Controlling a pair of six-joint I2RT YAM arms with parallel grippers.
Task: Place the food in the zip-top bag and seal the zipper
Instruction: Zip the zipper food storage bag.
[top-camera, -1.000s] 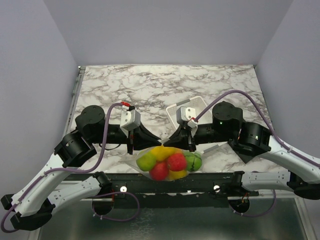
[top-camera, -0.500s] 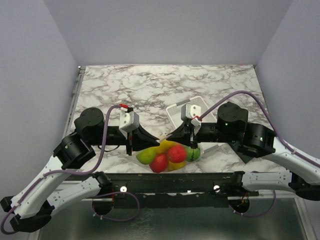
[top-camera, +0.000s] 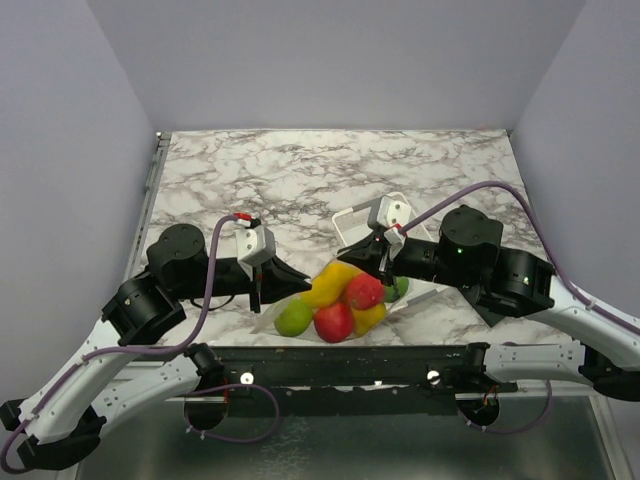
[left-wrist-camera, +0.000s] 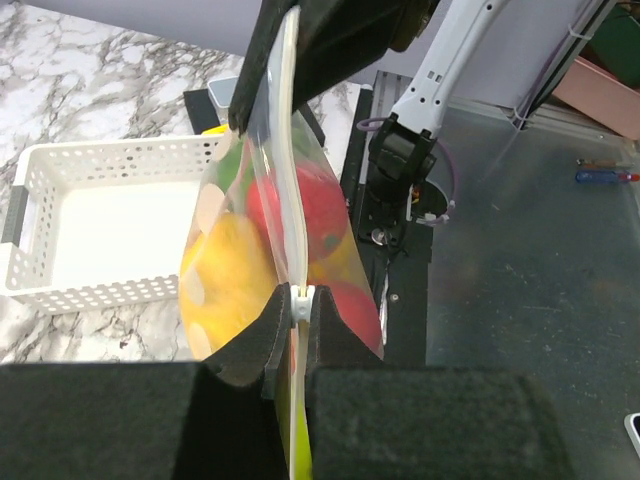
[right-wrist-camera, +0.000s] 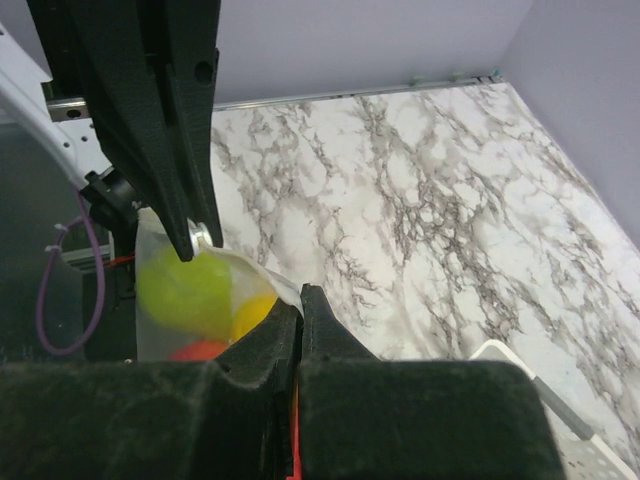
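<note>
- Seen from overhead, a marble counter (top-camera: 300, 170) has two robot arms reaching in from its near edge, and their tips meet over the middle of that edge.
- Between the tips is the zip-top bag (top-camera: 335, 300), a clear, wrinkled pouch.
- The food (top-camera: 333, 320) is already inside the bag: glossy toy fruits in yellow, red and light green, with a dark green one partly hidden.
- The left pincer (top-camera: 300, 284) is closed tight on the zipper (left-wrist-camera: 293, 200), clamping the slider partway along the strip.
- The right pincer (top-camera: 362, 262) is also closed, pinching one end of the same strip.
- The key relation is that the zipper's long axis runs straight from one pincer to the other. It lies roughly along the near edge of the counter, with its right end a little farther in.
- The fruit-filled body of the bag bulges below and to the near side of that strip.
- In the left wrist view the strip reads as one thin line between the two grips, so it looks pressed together. Whether it is sealed along its whole length cannot be told.
- Neither arm is nearer, since each already holds the zipper. Any pressing stroke would probably have to travel along the line between them.
- A white slotted basket (left-wrist-camera: 100, 230) sits on the counter just beyond the bag, apart from it.
</note>
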